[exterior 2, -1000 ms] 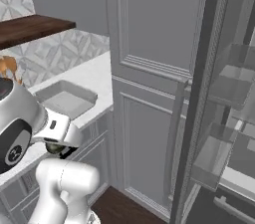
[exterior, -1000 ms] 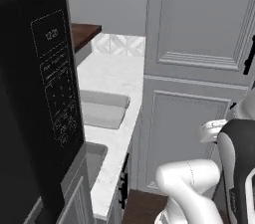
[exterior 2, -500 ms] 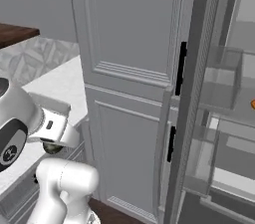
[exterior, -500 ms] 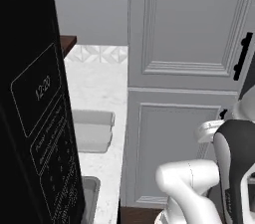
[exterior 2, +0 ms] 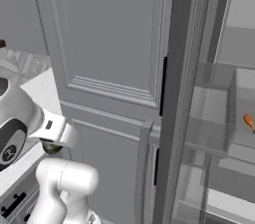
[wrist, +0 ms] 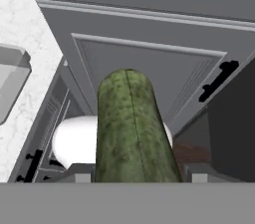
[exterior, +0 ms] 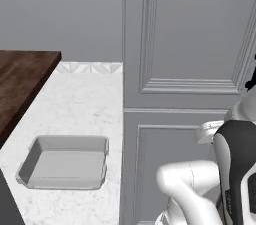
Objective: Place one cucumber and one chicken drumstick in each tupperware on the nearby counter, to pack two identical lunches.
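Green bumpy cucumber point(wrist: 133, 128) sticks out lengthwise from the gripper point(wrist: 134, 175), jaws clamped on it, above grey panelled cabinet fronts point(wrist: 149, 63). One shallow grey rectangular tupperware point(exterior: 65, 162) sits empty on the white marble-look counter point(exterior: 80, 104), beside the tall grey cabinet door point(exterior: 190, 59). Dark brown wooden top point(exterior: 22, 81) at left. Orange drumstick-like item point(exterior 2: 249, 122) on an open fridge shelf, too small to tell for sure.

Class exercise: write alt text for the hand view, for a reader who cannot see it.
A green cucumber stands up from the gripper, held between its fingers. Behind it are grey panelled cabinet doors, with the white marble counter and a corner of a grey tupperware at left.
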Available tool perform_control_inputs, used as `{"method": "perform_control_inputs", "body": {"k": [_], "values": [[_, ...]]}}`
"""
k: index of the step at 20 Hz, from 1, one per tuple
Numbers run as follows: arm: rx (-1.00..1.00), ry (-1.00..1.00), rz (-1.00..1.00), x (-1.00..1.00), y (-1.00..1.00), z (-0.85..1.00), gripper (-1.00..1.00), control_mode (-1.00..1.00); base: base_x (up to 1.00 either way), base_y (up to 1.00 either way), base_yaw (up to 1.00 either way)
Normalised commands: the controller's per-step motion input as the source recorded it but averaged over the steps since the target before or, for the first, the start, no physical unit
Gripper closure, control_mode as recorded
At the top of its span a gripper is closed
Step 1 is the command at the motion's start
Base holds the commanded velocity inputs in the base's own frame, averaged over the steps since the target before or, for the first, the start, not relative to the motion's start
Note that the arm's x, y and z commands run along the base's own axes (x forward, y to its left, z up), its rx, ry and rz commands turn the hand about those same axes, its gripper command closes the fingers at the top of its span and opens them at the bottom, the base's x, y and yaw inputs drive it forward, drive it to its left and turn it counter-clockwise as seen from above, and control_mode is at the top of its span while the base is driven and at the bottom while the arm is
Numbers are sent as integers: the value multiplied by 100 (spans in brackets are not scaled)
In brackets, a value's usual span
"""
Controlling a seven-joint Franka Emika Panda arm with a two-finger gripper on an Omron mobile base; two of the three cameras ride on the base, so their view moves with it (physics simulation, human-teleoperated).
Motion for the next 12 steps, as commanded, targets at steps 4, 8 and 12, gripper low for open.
{"method": "perform_control_inputs", "body": {"k": [4,8,12], "values": [[0,0,0,0,0,0,100,100,25,13,21],[0,0,0,0,0,0,100,100,-14,32,34],[0,0,0,0,0,0,100,100,-6,49,47]]}}
